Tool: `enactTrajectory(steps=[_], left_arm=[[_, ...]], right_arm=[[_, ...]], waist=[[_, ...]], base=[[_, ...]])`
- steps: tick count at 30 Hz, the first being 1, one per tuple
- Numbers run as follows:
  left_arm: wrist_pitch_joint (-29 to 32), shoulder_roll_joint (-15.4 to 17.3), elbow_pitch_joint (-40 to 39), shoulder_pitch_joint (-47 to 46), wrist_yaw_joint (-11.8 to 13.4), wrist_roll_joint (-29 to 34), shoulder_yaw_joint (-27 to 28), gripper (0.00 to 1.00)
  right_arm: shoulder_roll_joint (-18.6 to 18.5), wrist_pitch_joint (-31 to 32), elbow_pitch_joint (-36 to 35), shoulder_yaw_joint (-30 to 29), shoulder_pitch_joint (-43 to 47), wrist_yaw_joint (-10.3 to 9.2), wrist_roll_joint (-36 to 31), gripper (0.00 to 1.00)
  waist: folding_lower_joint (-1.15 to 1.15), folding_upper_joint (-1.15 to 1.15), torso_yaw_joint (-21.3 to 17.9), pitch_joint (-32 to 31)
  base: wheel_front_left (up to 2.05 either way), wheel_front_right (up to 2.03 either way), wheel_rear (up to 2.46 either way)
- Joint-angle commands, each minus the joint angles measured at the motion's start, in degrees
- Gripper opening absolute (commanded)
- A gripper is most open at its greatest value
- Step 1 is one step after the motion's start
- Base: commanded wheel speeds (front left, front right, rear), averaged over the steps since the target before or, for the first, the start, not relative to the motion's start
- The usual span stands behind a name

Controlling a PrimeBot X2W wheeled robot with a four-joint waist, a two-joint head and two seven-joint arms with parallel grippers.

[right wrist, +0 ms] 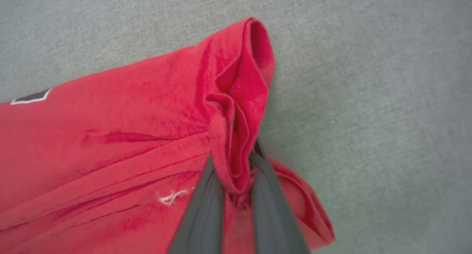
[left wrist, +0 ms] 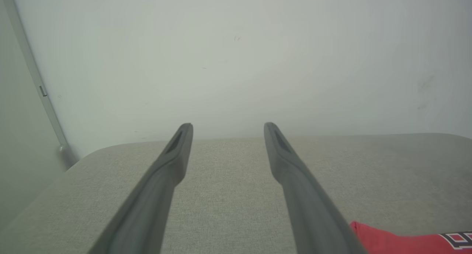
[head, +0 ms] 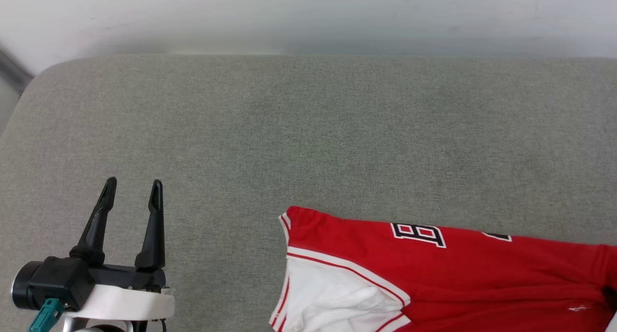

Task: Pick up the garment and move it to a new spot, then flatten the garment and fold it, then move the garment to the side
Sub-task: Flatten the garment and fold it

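From my station I see the garment (head: 458, 274) lying on the near right part of the grey fabric surface (head: 289, 129), print side up. Its white sleeve (head: 337, 293) with striped trim is at the end nearest the surface's middle, and a black, white-outlined letter (head: 418, 234) shows along its far edge. The rest of the surface beyond it is bare up to the pale wall (head: 308, 14). The left gripper (head: 134, 182) hovers over the near left part of the surface, its jaws spread wide with nothing between them, well apart from the sleeve end. In the left wrist view the left gripper (left wrist: 227, 125) points across the surface (left wrist: 228, 195) toward the wall (left wrist: 236, 62), with a red corner of the garment (left wrist: 398, 243) just beside one finger. In the right wrist view the right gripper (right wrist: 234, 162) has its jaws drawn narrow on a bunched red fold at the garment's (right wrist: 110, 136) edge, with cloth pinched between them and bare surface (right wrist: 368, 99) alongside.
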Motion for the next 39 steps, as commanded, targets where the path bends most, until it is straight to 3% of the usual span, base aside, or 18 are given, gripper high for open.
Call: enactTrajectory(steps=[1, 8, 15, 26, 31, 39], left_arm=[[-0.26, 0.11, -0.07, 0.15, -0.09, -0.02, -0.24, 1.0], [-0.26, -0.12, 0.43, 0.91, -0.08, -0.37, -0.63, 1.0], [-0.26, -0.57, 0.53, 1.92, -0.09, -0.77, -0.75, 1.0], [-0.2, -1.03, 1.09, 2.26, -0.09, -1.12, -2.14, 1.0], [-0.2, -0.68, 1.47, 2.43, -0.05, -1.45, -2.28, 1.0], [-0.2, -0.42, 1.56, 2.85, -0.03, -1.49, -2.25, 1.0]], right_arm=[[-0.95, -0.48, 0.37, -1.39, -1.4, -0.09, -0.73, 0.0], [0.23, 0.52, -1.92, -0.44, -0.16, -0.07, 0.64, 0.0], [1.22, 5.75, -11.35, 5.75, 4.51, -0.07, 4.32, 0.0], [7.25, 14.52, -23.66, 14.7, 7.54, -0.07, 12.88, 0.0], [7.39, 12.02, -21.79, 20.17, 7.45, -0.07, 21.96, 0.0], [7.34, 6.83, -16.49, 30.62, 4.38, -0.07, 29.21, 0.0]], waist=[[0.0, 0.0, -0.13, -0.19], [0.0, 0.0, -0.36, -1.72], [0.0, 0.0, -0.22, -3.38], [0.0, 0.0, 1.92, -4.89], [0.0, 0.0, 3.37, -5.39], [0.0, 0.0, 4.73, -5.61]], base=[[0.0, 0.0, 0.0], [0.0, 0.0, 0.0], [0.0, 0.0, 0.0], [0.0, 0.0, 0.0], [0.0, 0.0, 0.0], [0.0, 0.0, 0.0]])
